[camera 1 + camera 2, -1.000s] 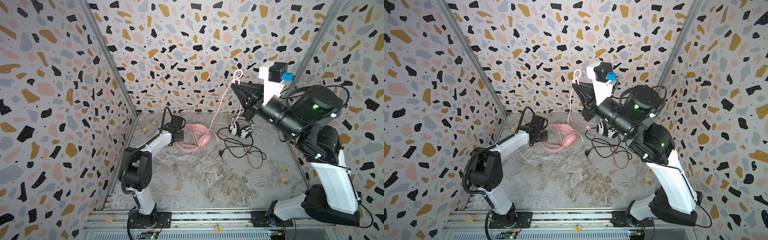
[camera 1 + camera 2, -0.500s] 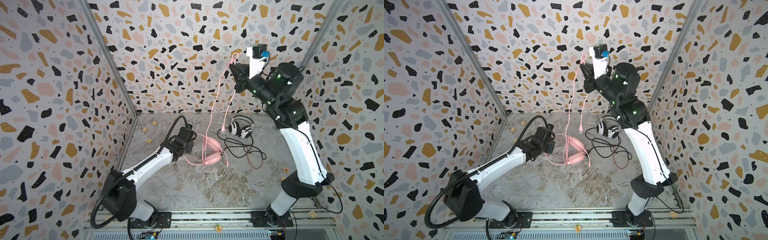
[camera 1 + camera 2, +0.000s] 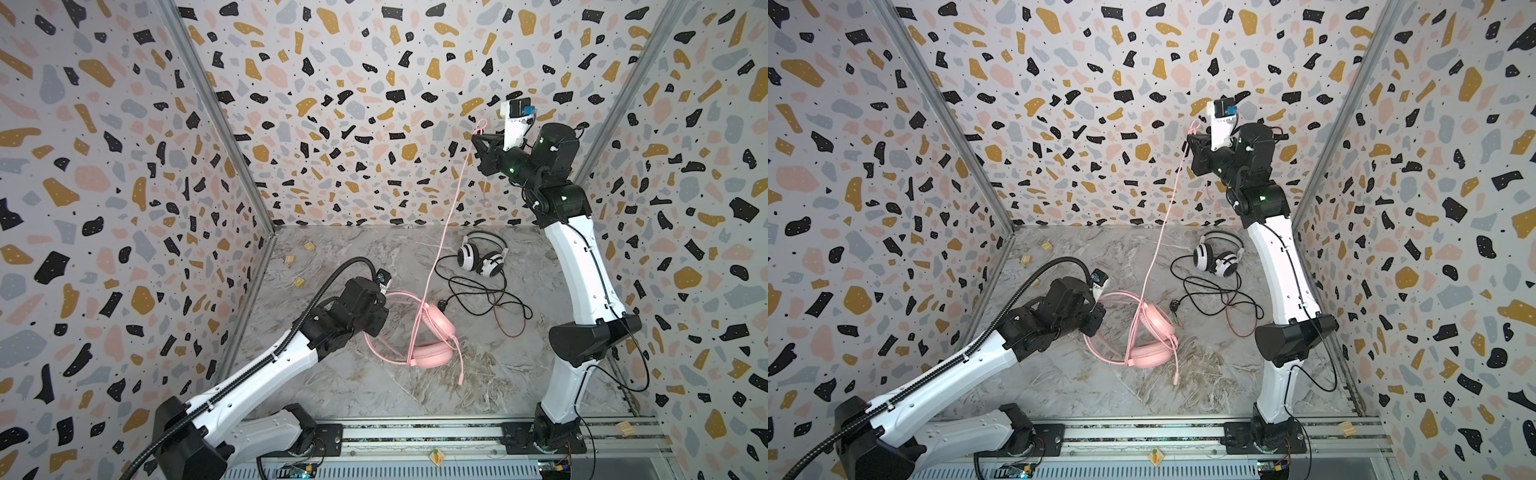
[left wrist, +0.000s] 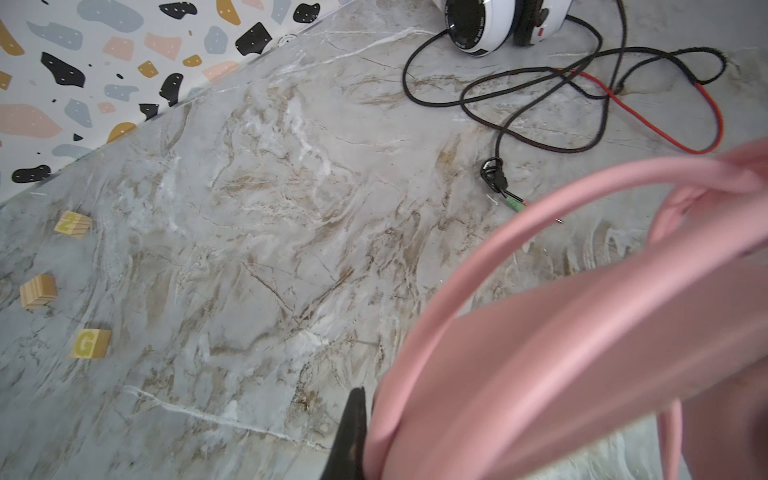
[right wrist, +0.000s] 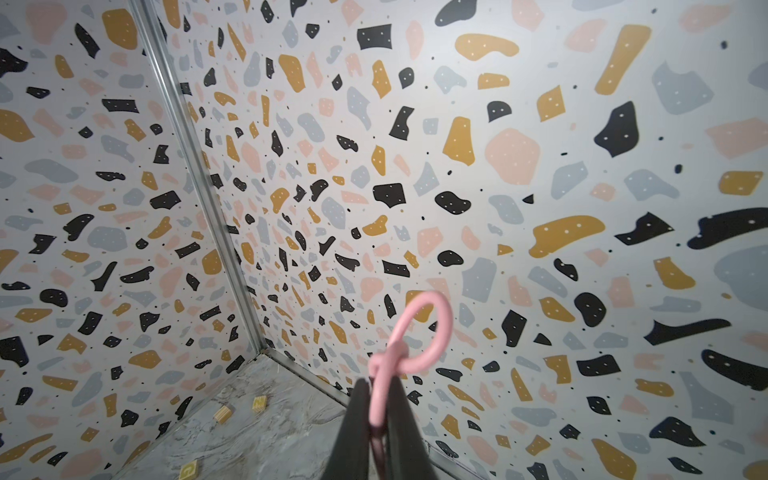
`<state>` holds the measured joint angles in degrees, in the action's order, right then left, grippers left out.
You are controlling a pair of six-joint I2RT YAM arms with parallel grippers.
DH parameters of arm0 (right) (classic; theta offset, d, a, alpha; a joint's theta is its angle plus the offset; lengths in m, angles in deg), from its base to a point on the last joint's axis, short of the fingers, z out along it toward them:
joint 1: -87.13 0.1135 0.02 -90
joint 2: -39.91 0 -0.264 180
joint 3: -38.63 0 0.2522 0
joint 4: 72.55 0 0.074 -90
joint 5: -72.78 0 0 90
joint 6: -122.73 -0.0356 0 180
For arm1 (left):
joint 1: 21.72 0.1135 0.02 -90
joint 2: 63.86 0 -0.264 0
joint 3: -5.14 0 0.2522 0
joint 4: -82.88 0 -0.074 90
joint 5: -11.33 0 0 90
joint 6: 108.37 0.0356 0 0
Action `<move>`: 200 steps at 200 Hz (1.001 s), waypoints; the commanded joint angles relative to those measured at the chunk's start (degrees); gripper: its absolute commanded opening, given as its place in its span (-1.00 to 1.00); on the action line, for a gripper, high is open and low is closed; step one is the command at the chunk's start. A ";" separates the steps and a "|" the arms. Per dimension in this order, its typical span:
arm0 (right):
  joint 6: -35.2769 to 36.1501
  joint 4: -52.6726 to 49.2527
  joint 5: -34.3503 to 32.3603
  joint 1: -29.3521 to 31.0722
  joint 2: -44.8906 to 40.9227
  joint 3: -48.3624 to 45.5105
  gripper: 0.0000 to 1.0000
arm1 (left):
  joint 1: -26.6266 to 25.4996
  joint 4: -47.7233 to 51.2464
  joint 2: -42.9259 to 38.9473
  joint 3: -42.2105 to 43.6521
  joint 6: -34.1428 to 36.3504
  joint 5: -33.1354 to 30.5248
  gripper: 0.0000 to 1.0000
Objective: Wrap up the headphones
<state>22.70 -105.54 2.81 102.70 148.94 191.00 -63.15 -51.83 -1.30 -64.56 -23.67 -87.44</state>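
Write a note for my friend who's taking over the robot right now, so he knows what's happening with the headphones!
Grippers: the left gripper is shut on the headband of the pink headphones, lifted well over the table. The right gripper is shut on a loop of the pink cord, held high; the cord runs taut down to the headset.
Other set: the white-and-black headphones lie at the back, with the black cord loose beside them.
Done: the pink cord looks partly looped around the headset; its plug end hangs free below the right gripper.
Left: finish winding pink, then wrap black.
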 commanded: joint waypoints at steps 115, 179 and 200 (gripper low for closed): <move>-7.15 18.31 3.91 -8.33 -6.64 -33.31 -0.96 | -0.32 -3.85 -10.80 -11.58 -2.03 25.14 -1.00; -11.33 29.33 9.31 -11.12 -11.95 -54.16 -0.96 | -0.27 -4.23 -7.57 -26.05 -5.89 22.81 -1.00; -9.42 30.37 7.81 -8.60 -14.81 -59.50 -0.96 | -0.32 -6.58 -5.68 -29.36 -7.55 20.39 -1.00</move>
<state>11.97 -79.72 14.06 92.52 137.66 135.83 -62.99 -48.44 -6.52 -87.95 -27.30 -69.58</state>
